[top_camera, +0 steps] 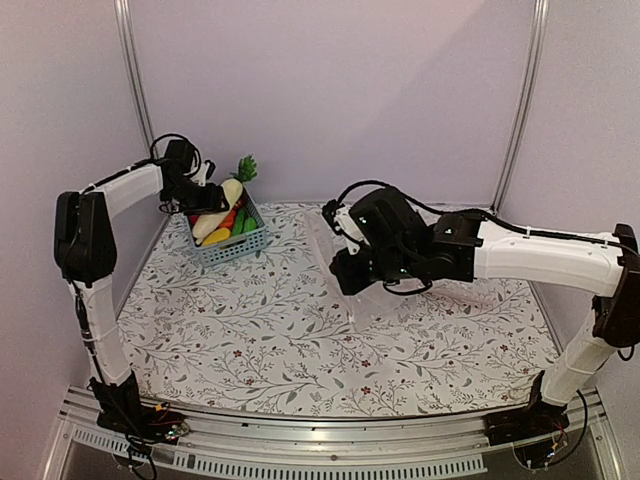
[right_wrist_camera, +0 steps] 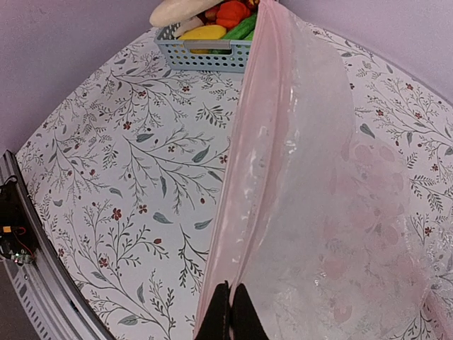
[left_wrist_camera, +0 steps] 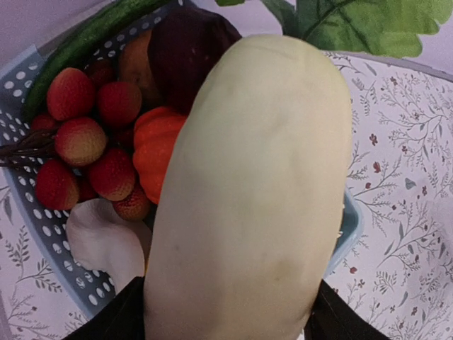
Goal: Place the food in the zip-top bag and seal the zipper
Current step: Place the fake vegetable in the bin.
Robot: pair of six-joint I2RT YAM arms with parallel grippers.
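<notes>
My left gripper is shut on the long cream-white vegetable and holds it over the blue basket at the back left; its fingers show at both sides of the vegetable. The orange piece and the dark maroon piece lie in the basket. My right gripper is shut on the pinkish zipper strip of the clear zip-top bag, which hangs over the table right of centre.
Small red fruits, a green cucumber and a pale piece share the basket. Green leaves show behind the vegetable. A yellow piece shows in the basket. Walls stand close behind and at left.
</notes>
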